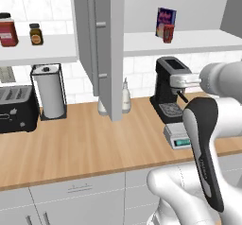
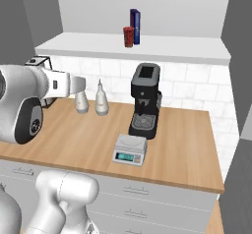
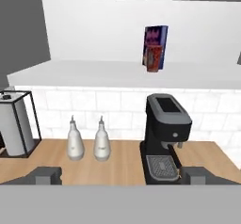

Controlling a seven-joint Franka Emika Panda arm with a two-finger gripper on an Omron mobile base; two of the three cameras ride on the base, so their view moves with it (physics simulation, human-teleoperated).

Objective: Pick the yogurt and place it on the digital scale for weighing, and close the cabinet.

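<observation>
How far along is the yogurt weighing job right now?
Nothing is finished. The yogurt stands on the cabinet shelf before the blue box. The open, empty gripper faces it from a distance. The digital scale is bare, and the cabinet doors are open.

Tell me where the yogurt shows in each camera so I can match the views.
Left base view: yogurt on the open cabinet's shelf, upper right, in front of the blue-purple box.
Right base view: top centre on the shelf, left of the box.
Hand view: upper centre-right on the shelf, in front of the box.
Shared landmark: the black coffee machine, below the yogurt.
</observation>
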